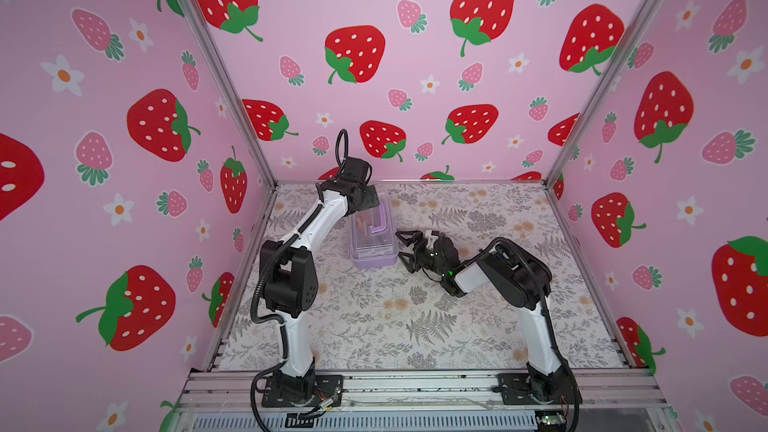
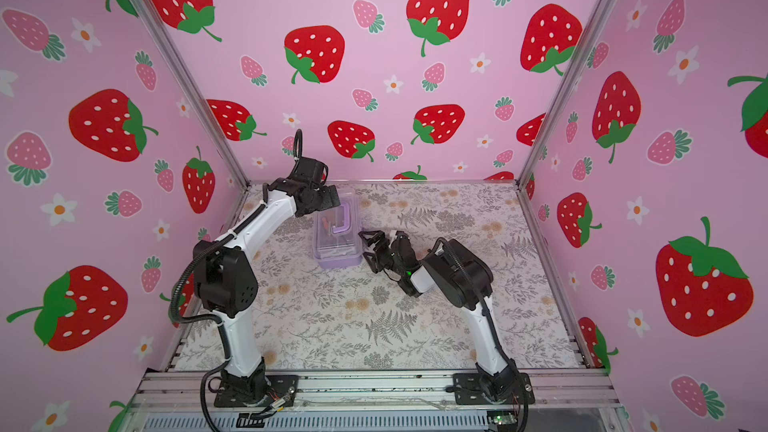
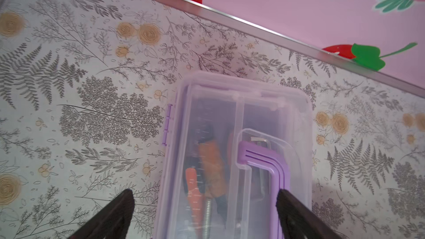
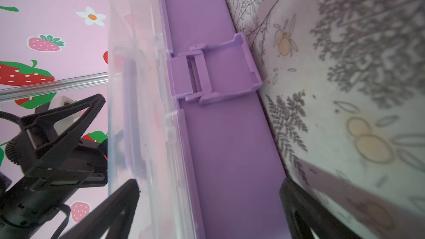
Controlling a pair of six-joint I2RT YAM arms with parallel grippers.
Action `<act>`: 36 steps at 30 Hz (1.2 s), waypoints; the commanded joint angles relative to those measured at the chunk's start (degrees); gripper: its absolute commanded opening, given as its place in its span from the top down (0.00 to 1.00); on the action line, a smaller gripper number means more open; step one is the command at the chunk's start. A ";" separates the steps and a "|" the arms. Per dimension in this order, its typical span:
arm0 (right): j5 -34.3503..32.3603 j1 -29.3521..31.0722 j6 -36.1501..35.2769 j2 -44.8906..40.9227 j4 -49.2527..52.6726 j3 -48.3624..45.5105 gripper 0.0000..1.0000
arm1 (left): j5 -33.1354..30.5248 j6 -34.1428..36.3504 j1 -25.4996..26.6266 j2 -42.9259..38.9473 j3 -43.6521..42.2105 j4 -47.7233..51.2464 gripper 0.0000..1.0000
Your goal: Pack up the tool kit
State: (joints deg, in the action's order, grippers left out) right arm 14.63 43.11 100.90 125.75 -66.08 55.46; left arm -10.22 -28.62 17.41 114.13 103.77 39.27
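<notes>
- The left gripper (image 3: 204, 194) stands spread wide and holds nothing. It hangs over the tool kit (image 3: 241, 116), clear of the see-through lid (image 3: 253, 106), with one finger above the table and the other above the purple handle (image 3: 259, 157).
- The right gripper (image 1: 398, 245) is spread wide too, with nothing in it. Its tips sit just beside the kit's right long side; whether they touch it cannot be told.
- The tool kit lies flat on the floral table (image 1: 415, 317), lid down on the lilac base (image 4: 230, 145), left of the middle and toward the back wall.
- The left arm (image 1: 297, 342) rises at front left, bends at the elbow and reaches back, wrist tipped down over the kit's far end.
- The right arm (image 1: 540, 338) rises at front right and folds low — its gripper is turned on its side, pointing left at the kit.
- The left wrist view looks most clearly through the lid, showing orange-handled tools (image 3: 211, 168) beside a divider.
- Only the right wrist view shows the latch (image 4: 213, 70) midway along the base's side, and a finger of the left gripper beyond the lid.
</notes>
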 commanded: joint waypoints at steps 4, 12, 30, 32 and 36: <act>-3.15 -0.42 3.50 2.30 9.57 7.00 0.01 | -2.66 5.45 3.87 1.77 2.23 2.67 0.00; -6.26 -0.54 5.57 5.93 19.94 17.66 0.01 | -4.60 8.51 6.08 3.55 1.49 2.49 0.00; -11.44 -2.76 9.33 12.41 -0.43 22.78 0.01 | -5.21 10.18 10.06 5.68 -2.21 1.60 0.04; -10.78 -3.33 8.07 12.50 -4.17 22.24 0.01 | -5.16 9.95 10.08 5.60 -3.00 1.53 0.04; -7.62 -4.74 3.01 10.77 -8.37 21.82 0.01 | -5.25 9.42 10.29 5.32 -5.06 1.13 0.04</act>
State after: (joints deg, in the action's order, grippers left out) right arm 5.15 39.11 105.16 137.71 -63.64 77.38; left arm -20.71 -19.70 25.98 117.45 101.84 35.55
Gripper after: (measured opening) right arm 0.993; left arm 0.959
